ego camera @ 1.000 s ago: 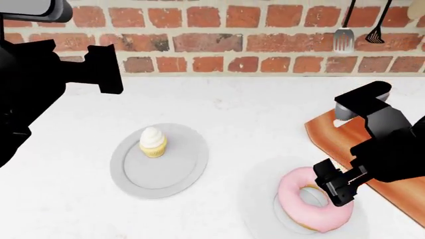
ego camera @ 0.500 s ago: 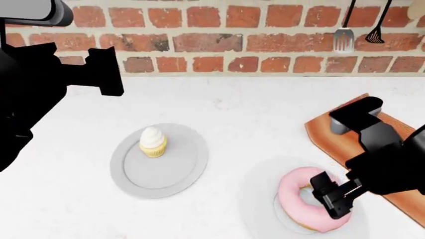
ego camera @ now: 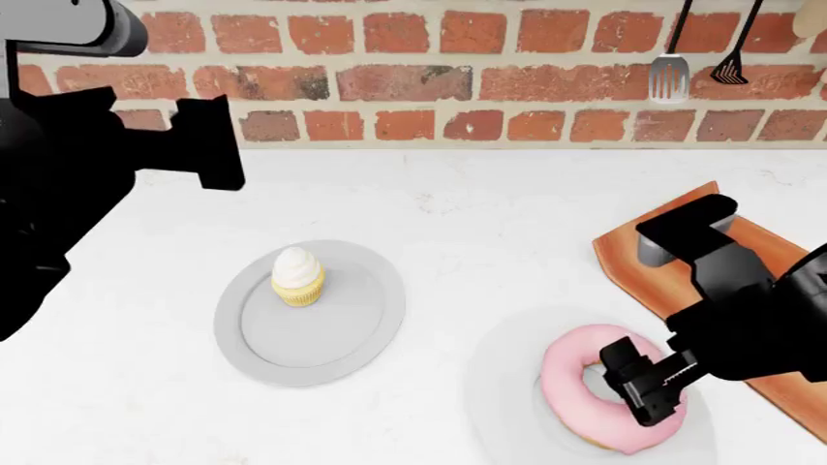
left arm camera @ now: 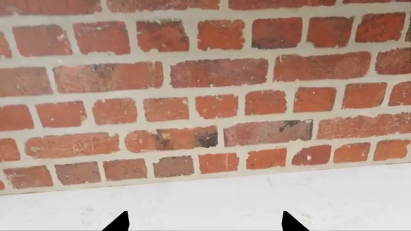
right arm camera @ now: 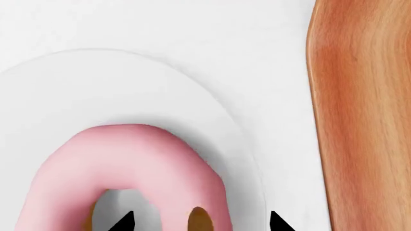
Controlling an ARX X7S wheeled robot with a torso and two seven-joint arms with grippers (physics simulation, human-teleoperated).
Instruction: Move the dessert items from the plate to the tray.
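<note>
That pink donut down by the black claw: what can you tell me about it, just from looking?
The donut is a large ring with smooth pink icing over a tan underside that shows at its edge. It lies flat on a pale round plate on the white counter, beside the wooden tray but apart from it. The right gripper is down at its tray-side rim, one fingertip over the hole and one outside the ring. Whether the fingertips touch it cannot be told.

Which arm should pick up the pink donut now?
Right. The right gripper hangs directly over the pink donut, fingertips straddling its ring, with the wooden tray alongside. The left gripper is raised near the brick wall, far away.
</note>
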